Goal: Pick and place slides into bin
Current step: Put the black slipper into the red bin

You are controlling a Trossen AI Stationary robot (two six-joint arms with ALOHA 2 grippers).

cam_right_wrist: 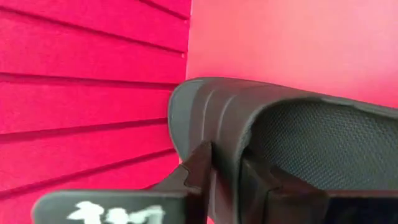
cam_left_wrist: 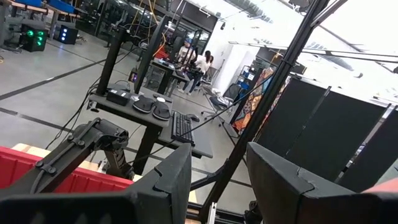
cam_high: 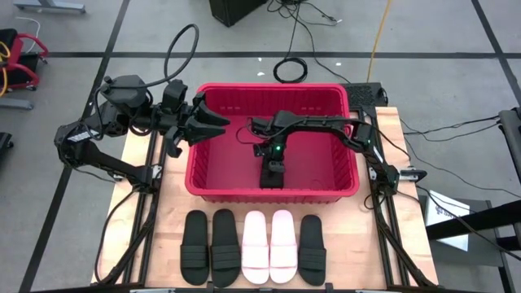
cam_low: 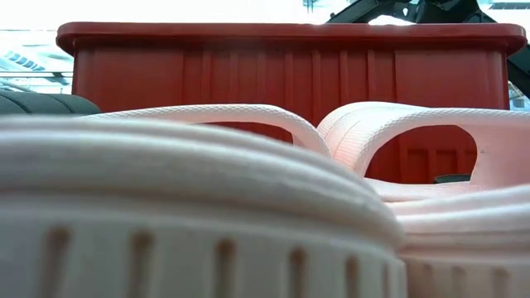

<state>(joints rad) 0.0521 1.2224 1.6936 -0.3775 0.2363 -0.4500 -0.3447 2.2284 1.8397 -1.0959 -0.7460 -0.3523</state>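
- The worktop (cam_high: 378,244) is pale wood, framed by dark rails.
- The red bin (cam_high: 272,95) stands on its far half, about centred.
- Five slides lie in a near row: two black slides (cam_high: 209,246) left, two pale pink slides (cam_high: 269,244) in the middle, one black slide (cam_high: 312,249) right.

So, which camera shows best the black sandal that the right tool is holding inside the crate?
The right wrist view: the black sandal fills it, strap pinched. The high view shows it small; the other views miss it.
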